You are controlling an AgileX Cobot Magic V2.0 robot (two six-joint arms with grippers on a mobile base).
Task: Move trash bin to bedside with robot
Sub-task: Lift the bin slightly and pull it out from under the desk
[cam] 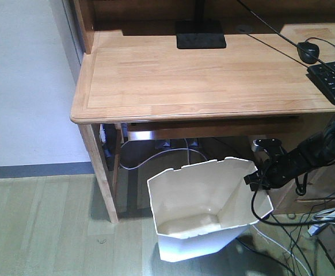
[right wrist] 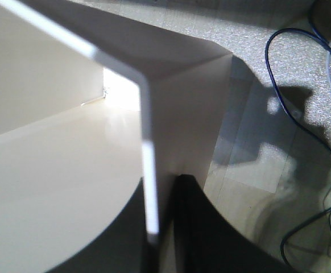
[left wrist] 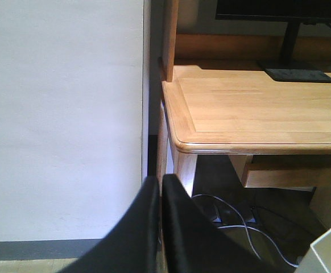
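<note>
The white trash bin [cam: 205, 215] hangs above the floor just in front of the desk, open top facing up, cream inside, and it looks tilted. My right gripper [cam: 256, 179] reaches in from the right on its black arm and is shut on the bin's right rim. In the right wrist view the rim [right wrist: 147, 142] runs between the two fingers of the right gripper [right wrist: 158, 185], one inside the bin and one outside. My left gripper [left wrist: 161, 183] is shut on nothing, pointing at the desk's left leg and the wall. The bedside is out of view.
A light wooden desk [cam: 185, 75] stands over the bin, with a monitor stand [cam: 200, 35], mouse [cam: 308, 52] and keyboard [cam: 334, 79] on it. Loose cables [cam: 317, 230] lie on the floor at the right and under the desk. A white wall [left wrist: 63, 114] is at the left.
</note>
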